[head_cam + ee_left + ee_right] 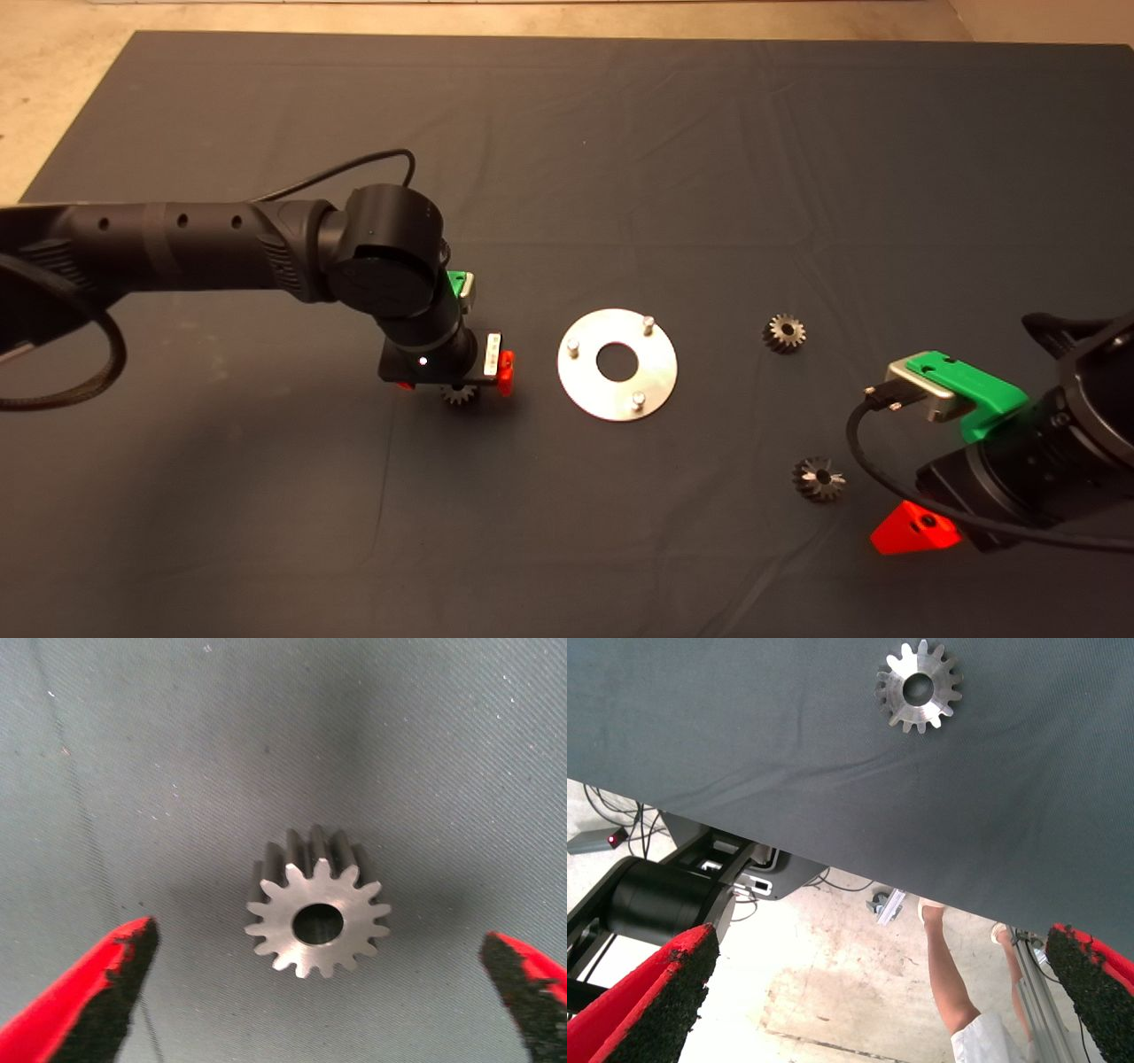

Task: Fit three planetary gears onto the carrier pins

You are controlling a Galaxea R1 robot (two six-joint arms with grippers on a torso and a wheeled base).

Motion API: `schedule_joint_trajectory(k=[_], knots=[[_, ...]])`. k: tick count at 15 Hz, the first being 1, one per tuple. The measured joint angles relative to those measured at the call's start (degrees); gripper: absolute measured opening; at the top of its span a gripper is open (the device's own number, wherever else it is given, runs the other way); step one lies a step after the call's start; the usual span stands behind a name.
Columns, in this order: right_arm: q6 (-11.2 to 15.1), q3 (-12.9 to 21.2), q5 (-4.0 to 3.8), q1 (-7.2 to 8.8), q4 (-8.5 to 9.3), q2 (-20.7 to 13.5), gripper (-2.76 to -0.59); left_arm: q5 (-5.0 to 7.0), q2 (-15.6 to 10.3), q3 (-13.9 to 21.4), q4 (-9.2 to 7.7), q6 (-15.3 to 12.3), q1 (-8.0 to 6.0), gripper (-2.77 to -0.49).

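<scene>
Hovering left gripper (314, 992) right over one planetary gear (317, 918), fingers (97, 992) spread wide, gear flat on mat (567, 133) between them, touching neither pad. From above, that gear (459, 393) peeks out under gripper, just left of round disc (602, 394). Disc's three carrier pins (648, 324) all bare. Other two gears (783, 333) lie right of disc, well apart. Right gripper (877, 1010) parked lower right, fingers apart, nothing held; nearest gear (919, 687) sits beyond its tips.

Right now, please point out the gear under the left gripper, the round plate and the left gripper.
Gear (317, 923), left wrist view: flat top face.
Round plate (656, 370), head view: bare rim.
Left gripper (319, 992), left wrist view: midway between fingertips.
</scene>
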Motion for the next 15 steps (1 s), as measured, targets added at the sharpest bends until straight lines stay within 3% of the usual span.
schedule_joint_trajectory(k=[5,7,9,15], knots=[[0.0,0.0,0.0,-0.01,-0.01,0.0,-0.61,0.0,-0.39,0.0,0.39,0.09,0.02,-0.88],[0.0,0.0,0.0,0.0,-0.01,0.0,-0.61,-0.01,-0.38,0.0,0.72,0.16,0.67,-1.04],[0.0,0.0,0.0,0.0,0.0,0.0,-0.61,0.0,-0.38,0.0,0.78,0.17,1.57,-1.06],[0.0,0.0,0.02,0.0,0.0,0.8,-0.61,0.0,-0.38,-0.13,1.46,0.17,1.6,-1.33]])
